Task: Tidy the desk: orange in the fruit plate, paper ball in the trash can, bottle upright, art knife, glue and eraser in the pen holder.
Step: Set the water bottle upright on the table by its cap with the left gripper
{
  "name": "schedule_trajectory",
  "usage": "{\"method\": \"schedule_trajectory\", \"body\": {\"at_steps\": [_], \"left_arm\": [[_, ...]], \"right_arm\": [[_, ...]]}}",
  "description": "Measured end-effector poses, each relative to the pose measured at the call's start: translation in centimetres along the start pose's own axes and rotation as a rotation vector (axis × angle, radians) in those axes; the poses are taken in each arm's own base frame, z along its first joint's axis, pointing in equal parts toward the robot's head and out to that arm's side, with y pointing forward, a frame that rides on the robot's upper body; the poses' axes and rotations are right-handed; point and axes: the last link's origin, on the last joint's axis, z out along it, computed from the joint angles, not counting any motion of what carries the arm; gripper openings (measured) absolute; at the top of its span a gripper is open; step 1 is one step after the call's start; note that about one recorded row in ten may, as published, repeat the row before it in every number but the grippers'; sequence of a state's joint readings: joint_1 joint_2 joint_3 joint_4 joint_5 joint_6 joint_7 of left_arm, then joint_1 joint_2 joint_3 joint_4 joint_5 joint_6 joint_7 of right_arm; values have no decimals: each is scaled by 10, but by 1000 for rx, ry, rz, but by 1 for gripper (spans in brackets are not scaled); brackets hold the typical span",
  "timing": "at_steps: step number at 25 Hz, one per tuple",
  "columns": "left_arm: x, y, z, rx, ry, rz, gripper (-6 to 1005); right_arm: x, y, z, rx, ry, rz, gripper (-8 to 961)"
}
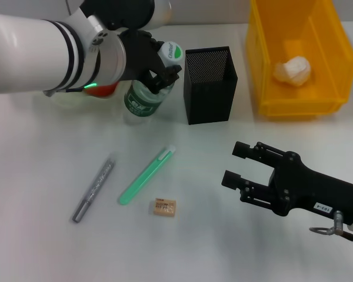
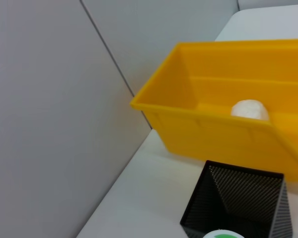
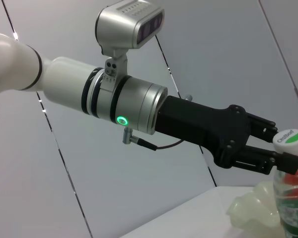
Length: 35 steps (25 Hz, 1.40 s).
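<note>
My left claw (image 1: 159, 73) is clamped around the neck of the bottle (image 1: 146, 94), which is tilted just at nine o'clock of the pen holder (image 1: 210, 85). My right claw (image 1: 242, 165) hovers with fingers apart at four o'clock, near the eraser (image 1: 164, 207).

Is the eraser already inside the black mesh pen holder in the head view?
No. The eraser lies on the table beside the green art knife, well in front of the pen holder.
</note>
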State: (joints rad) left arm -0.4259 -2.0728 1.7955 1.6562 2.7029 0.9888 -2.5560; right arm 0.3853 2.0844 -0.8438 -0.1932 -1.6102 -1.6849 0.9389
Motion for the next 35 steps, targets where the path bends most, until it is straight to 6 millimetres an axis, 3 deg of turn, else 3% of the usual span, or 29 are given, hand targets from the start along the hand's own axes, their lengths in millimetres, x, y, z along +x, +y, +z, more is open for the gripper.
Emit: {"method": "schedule_trajectory", "body": {"at_steps": [35], "left_arm": [[-22, -17, -8, -17, 58, -184, 456]], "right_arm": [[0, 2, 3, -13, -3, 8, 737]]}}
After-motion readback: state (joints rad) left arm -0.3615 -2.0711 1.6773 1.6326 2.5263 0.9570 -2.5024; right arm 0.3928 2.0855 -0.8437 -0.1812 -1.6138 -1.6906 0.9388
